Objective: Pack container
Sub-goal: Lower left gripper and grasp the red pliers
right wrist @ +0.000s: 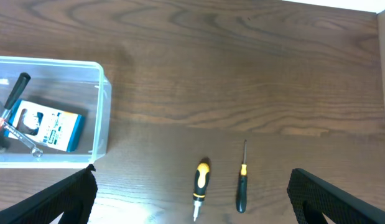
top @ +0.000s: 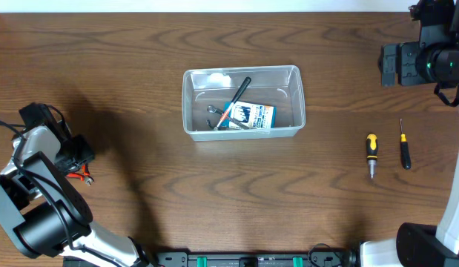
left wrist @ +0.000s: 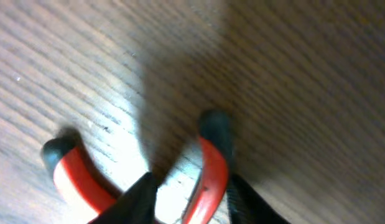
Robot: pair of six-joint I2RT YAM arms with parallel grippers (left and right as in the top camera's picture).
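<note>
The clear plastic container stands at the table's middle and also shows in the right wrist view. It holds a blue-and-white box, a black-and-red tool and a small metal wrench. Red-handled pliers lie at the left. My left gripper is low over them, its open fingers either side of one red handle, with a gap on one side. My right gripper is wide open and empty, high above two screwdrivers.
A yellow-and-black screwdriver and a thin black one lie side by side at the right; both show in the right wrist view. The right arm hangs at the far right corner.
</note>
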